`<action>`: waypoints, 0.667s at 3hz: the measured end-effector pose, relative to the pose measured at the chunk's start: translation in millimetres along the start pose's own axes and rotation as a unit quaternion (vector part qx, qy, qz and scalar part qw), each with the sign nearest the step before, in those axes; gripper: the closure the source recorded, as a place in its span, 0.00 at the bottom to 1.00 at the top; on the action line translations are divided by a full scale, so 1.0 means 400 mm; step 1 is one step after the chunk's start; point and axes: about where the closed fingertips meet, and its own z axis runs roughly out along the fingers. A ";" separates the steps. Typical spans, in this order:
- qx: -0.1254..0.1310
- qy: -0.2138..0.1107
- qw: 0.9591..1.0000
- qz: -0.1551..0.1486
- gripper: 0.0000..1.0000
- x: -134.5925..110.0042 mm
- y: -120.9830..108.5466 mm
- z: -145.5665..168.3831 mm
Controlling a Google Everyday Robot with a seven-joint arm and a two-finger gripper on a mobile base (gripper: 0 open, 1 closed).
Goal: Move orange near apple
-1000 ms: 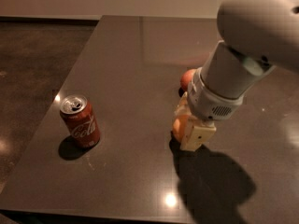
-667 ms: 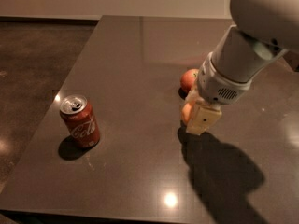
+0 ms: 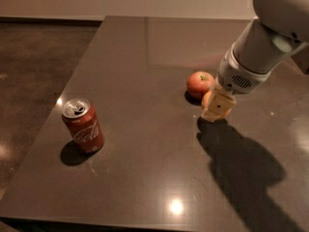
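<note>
- Slants down and leftward from the upper right as a thick white arm (image 3: 270, 37).
- Narrows to a grey vented wrist (image 3: 239, 81) directly above the gripper (image 3: 212, 111).
- Points steeply downward, pale yellow fingers (image 3: 219, 105) clasped on the orange (image 3: 206, 100), front finger facing the camera.

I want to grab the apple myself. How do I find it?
Look at the right side of the dark table, far from the Coca-Cola can. Beside the gripper and the orange it partly covers sits the apple: red with yellowish patches, not plain orange.
</note>
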 end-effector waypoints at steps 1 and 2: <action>0.029 0.014 0.998 0.050 1.00 0.026 -0.035 0.007; 0.050 0.017 0.995 0.089 1.00 0.042 -0.049 0.018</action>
